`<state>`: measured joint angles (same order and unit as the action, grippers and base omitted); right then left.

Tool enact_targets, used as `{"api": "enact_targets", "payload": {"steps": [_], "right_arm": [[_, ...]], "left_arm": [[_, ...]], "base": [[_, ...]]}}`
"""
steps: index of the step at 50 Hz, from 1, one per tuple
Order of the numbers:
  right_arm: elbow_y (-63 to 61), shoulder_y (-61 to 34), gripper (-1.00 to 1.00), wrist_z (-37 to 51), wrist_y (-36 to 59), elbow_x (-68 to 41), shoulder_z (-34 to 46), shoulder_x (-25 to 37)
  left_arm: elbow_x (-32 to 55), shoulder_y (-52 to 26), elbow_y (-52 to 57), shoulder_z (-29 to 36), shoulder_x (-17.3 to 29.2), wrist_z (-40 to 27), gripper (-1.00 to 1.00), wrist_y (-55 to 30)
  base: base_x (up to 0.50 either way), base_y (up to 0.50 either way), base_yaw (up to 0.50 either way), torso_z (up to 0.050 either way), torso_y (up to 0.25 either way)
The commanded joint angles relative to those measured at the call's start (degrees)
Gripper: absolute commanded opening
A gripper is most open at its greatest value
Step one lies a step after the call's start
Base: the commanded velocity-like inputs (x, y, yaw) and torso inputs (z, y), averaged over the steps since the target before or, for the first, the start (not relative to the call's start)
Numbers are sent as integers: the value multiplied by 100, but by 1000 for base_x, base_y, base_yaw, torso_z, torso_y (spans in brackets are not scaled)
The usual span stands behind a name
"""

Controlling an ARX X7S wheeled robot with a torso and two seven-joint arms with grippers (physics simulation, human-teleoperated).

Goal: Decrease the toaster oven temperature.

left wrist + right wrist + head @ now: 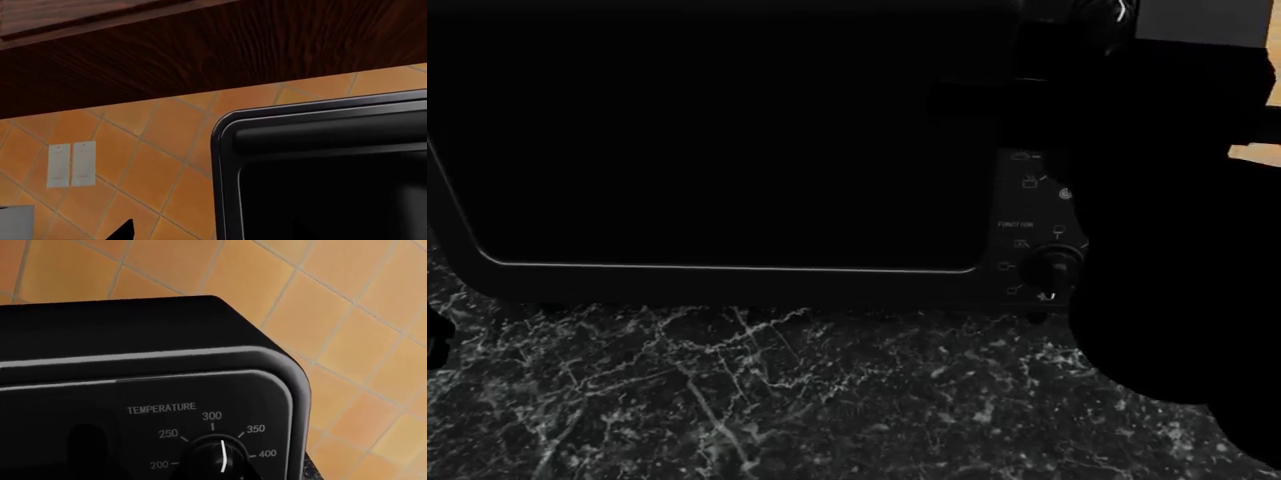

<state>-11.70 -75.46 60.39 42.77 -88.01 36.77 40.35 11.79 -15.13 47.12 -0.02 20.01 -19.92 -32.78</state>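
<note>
The black toaster oven [721, 140] fills the head view, with its dark glass door and a knob column at its right. Only the lowest knob [1050, 265], under the word FUNCTION, shows there. My right arm [1154, 200] is a black mass over the upper knobs, and its gripper cannot be made out. In the right wrist view the temperature knob [217, 459] sits at the frame's edge, its white line between 300 and 350, closer to 300. The left wrist view shows the oven's upper left corner [230, 132] and one dark fingertip [125, 230].
The oven stands on a dark marble counter [761, 390]. Orange tiled wall [160, 150] is behind it, with two white outlet plates [71, 164]. A dark wood cabinet [200, 45] hangs above the oven.
</note>
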Motion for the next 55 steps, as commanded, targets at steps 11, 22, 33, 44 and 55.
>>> {"api": "enact_targets", "payload": {"steps": [11,22,33,44,55], "right_arm": [[443,-301,-100,-950,456,304,677,1],[217,-547,-100,-1108,927,547,1027,94],[85,-797,-100,-1343,1348,801,1373,114],[-39,-1001,-100,-1497,1726,989,1675,136],[-229,-1167,-100,-1709,2034,1247,1994,190]], "left_arm": [[11,-18,-34,63,12,-50,100,14],[37,-17,13,58,29,-80,100,-13],[42,-35,-14,82,36,-105,100,-3],[57,-74,-15,106,49,-128,100,-25],[73,-76,22,111,76,-149,100,-39]], "base": [[13,2,10,0,0],[13,2,9,0,0],[12,2,9,0,0],[11,2,8,0,0],[7,1,6,0,0]]}}
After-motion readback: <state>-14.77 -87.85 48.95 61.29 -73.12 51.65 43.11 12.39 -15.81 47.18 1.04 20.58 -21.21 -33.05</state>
